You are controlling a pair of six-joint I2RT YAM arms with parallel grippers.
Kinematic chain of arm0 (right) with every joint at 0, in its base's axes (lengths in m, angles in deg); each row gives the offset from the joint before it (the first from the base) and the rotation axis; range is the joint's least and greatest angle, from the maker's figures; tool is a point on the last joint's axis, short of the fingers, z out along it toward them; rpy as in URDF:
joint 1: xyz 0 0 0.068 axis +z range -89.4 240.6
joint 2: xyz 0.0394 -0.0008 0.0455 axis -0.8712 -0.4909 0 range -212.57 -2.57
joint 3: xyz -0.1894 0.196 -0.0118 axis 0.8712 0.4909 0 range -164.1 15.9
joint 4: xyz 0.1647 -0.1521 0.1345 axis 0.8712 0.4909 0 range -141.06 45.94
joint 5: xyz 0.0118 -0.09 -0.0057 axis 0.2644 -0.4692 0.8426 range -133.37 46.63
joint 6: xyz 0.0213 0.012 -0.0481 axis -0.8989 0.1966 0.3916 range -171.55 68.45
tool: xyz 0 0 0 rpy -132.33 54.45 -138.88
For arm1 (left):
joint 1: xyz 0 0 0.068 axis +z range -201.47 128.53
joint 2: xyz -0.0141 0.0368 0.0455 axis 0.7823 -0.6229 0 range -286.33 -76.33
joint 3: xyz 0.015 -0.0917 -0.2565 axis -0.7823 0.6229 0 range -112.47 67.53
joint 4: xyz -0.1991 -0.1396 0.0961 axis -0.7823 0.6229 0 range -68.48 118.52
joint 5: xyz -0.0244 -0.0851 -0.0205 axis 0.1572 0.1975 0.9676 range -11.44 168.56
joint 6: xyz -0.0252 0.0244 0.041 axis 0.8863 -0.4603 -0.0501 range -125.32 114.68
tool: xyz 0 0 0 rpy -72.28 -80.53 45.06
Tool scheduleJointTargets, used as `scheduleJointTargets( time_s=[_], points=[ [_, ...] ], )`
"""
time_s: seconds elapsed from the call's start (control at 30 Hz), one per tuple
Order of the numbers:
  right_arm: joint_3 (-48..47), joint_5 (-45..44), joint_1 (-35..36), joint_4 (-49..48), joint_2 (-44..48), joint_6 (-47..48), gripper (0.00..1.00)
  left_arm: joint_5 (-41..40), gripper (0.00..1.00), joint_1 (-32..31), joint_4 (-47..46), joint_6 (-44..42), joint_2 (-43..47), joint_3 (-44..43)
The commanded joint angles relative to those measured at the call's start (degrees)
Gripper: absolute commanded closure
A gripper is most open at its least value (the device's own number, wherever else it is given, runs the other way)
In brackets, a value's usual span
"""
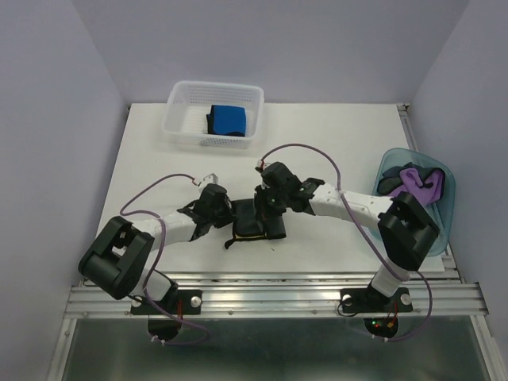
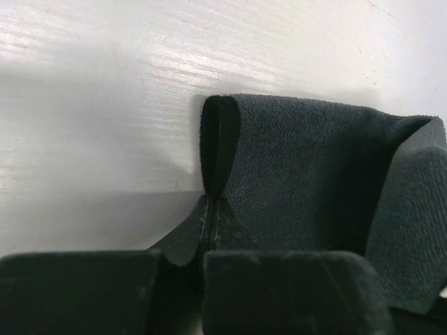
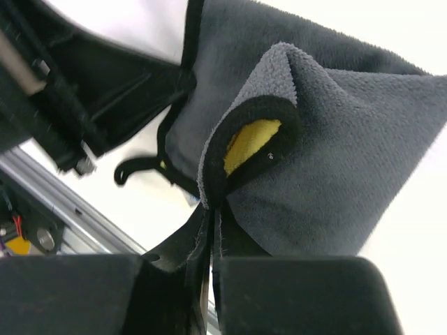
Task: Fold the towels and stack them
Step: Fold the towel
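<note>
A dark navy-grey towel (image 1: 255,221) with a black hem lies bunched on the white table (image 1: 333,143), between both arms. My left gripper (image 2: 211,209) is shut on a fold of its hem; in the top view the left gripper (image 1: 216,200) sits at the towel's left side. My right gripper (image 3: 211,209) is shut on another raised fold of the same towel (image 3: 349,153), and yellow (image 3: 251,143) shows inside that fold. In the top view the right gripper (image 1: 268,198) is over the towel's middle. A bright blue towel (image 1: 228,120) lies folded in the basket. Purple (image 1: 421,181) and dark towels lie in the tub.
A white mesh basket (image 1: 184,119) stands at the back left. The translucent blue tub (image 1: 389,167) sits at the right edge. A metal rail (image 1: 278,298) runs along the near edge, seen also in the right wrist view as a rail (image 3: 63,216). Purple cables loop over both arms.
</note>
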Motion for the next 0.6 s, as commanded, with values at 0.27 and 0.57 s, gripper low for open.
scheduleJointTargets(
  time_s=[0.27,0.57],
  points=[
    [-9.49,3.11,2.4,-7.44,-10.51,-7.72,0.99,-0.2,1.0,0.14,1.02,0.88,2.44,1.59],
    [-11.51,4.95,2.92,-9.64,-14.99,-12.47,0.99,-0.11,1.0,0.14,1.2,1.32,2.96,2.12]
  ],
)
